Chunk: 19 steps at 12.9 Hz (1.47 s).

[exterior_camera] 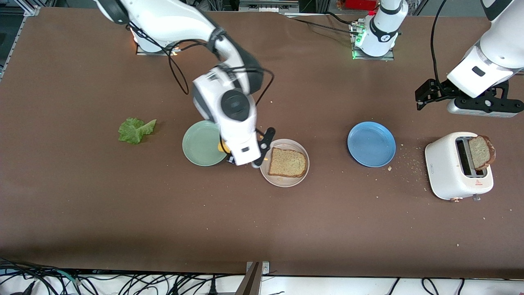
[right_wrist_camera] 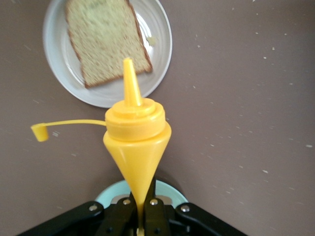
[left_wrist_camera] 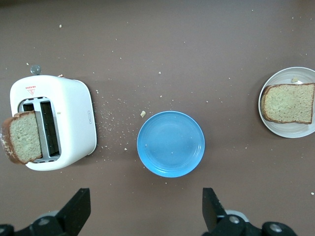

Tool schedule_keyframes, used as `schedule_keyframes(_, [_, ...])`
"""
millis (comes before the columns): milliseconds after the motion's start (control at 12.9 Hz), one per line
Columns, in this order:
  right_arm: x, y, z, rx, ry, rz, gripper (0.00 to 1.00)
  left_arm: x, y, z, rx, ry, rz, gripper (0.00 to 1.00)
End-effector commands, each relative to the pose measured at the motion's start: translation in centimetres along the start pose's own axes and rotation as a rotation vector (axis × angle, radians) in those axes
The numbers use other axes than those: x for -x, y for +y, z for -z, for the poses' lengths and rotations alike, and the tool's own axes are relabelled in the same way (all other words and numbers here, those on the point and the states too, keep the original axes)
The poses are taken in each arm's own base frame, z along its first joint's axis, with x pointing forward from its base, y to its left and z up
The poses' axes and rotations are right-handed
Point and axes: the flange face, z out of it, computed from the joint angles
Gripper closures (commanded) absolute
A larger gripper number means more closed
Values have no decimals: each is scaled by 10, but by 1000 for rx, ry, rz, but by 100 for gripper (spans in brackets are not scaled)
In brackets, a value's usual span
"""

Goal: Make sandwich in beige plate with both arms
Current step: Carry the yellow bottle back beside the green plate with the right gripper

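A yellow squeeze bottle [right_wrist_camera: 135,147] is clamped between the fingers of the right gripper [right_wrist_camera: 140,209], its nozzle aimed toward the beige plate [exterior_camera: 301,173] and its small cap dangling on a thin tether. In the front view the right gripper [exterior_camera: 245,157] is seen over the gap between the mint-green plate [exterior_camera: 198,144] and the beige plate, with most of the bottle hidden under the wrist. One slice of brown bread [exterior_camera: 287,162] is laid flat in the beige plate, which is set near the middle of the table. A ruffled lettuce leaf [exterior_camera: 135,130] is left on the bare table, toward the right arm's end and well apart from the plates. A blue plate [exterior_camera: 371,144] is placed toward the left arm's end, and a white toaster [exterior_camera: 446,166] is found beside it, still closer to that end, with a second bread slice [exterior_camera: 481,152] standing up out of one slot. Crumbs are scattered between the blue plate and the toaster. The left gripper [left_wrist_camera: 146,211] is held in the air with its fingers spread wide and nothing between them, near the toaster, where the left arm is kept waiting.
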Motion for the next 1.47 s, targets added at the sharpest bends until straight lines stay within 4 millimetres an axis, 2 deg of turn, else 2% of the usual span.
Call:
schedule_keyframes(0, [29, 40, 19, -231, 152, -65, 100, -2, 2, 5, 17, 7, 6, 0])
schedule_keyframes(309, [90, 105, 33, -553, 342, -96, 100, -2, 1, 5, 17, 7, 6, 0])
schedule_keyframes(464, [122, 129, 37, -654, 410, -49, 100, -2, 1, 5, 17, 7, 6, 0])
schedule_keyframes(774, [200, 172, 32, -837, 537, 81, 100, -2, 2, 4, 17, 5, 4, 0])
schedule_keyframes(928, [236, 198, 17, -836, 597, 136, 100, -2, 3, 5, 17, 7, 4, 0])
schedule_keyframes(1006, [254, 205, 0, -869, 619, 166, 100, -2, 3, 5, 17, 7, 4, 0])
schedule_keyframes(1161, [272, 217, -24, -890, 711, 252, 100, -2, 3, 5, 17, 7, 3, 0])
schedule_keyframes(1393, [288, 218, -52, -865, 802, 391, 100, -2, 4, 5, 17, 7, 1, 0])
